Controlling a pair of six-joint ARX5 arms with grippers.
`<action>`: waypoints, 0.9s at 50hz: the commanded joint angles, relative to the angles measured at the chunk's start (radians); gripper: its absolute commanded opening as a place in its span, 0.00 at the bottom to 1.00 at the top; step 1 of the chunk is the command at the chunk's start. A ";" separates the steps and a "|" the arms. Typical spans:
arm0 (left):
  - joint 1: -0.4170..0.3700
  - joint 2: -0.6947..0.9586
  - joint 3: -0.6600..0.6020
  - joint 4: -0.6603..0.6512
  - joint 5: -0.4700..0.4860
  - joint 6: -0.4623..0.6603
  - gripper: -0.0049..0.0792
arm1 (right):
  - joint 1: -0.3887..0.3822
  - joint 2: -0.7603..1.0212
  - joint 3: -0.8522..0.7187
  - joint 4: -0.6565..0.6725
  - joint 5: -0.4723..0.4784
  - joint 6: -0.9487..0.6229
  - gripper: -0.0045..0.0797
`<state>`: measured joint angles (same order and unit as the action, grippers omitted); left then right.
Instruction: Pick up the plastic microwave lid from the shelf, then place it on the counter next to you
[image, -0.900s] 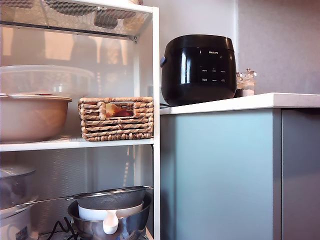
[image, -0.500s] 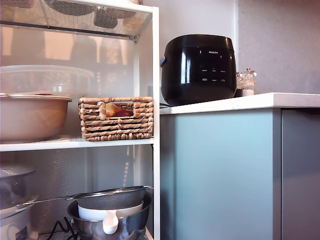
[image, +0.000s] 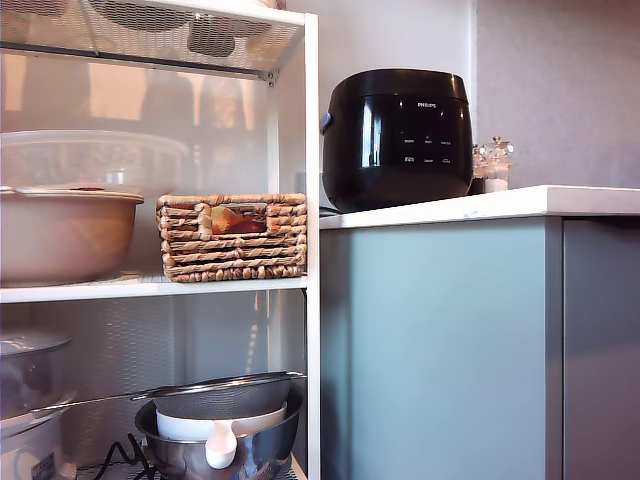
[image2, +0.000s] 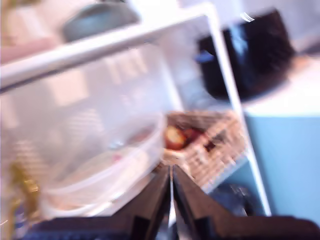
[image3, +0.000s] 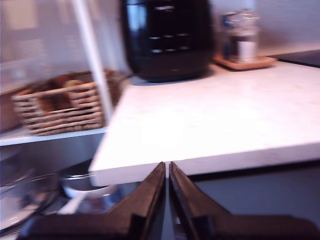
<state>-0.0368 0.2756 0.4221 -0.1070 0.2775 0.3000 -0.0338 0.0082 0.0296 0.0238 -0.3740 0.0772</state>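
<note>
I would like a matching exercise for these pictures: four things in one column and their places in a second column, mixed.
Things:
1. plastic microwave lid
2. wicker basket
3. black rice cooker
4. mesh strainer

Places:
A. on the counter
B. bottom level of the shelf
C. over the beige bowl
D. middle shelf board, beside the bowl

Pairs: 1-C, 2-D, 3-A, 4-B

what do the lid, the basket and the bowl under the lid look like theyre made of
The plastic microwave lid looks like clear, slightly frosted plastic: the rack's back shows through it. The basket seems woven from natural fibre, going by its tan, rope-like bands. The bowl is opaque beige with a smooth matte look, possibly ceramic or plastic; the pictures leave that open.
</note>
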 joint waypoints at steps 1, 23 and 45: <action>0.004 0.099 0.026 -0.014 0.022 0.044 0.04 | 0.015 -0.006 0.012 0.034 -0.053 0.002 0.04; 0.000 0.611 0.411 -0.197 -0.079 0.380 0.19 | 0.146 -0.006 0.013 0.113 -0.193 0.074 0.04; -0.025 0.919 0.684 -0.337 -0.121 0.652 0.51 | 0.156 -0.006 0.013 0.007 -0.166 0.060 0.04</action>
<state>-0.0593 1.1767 1.0767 -0.4461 0.1524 0.9272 0.1196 0.0082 0.0303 0.0353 -0.5426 0.1417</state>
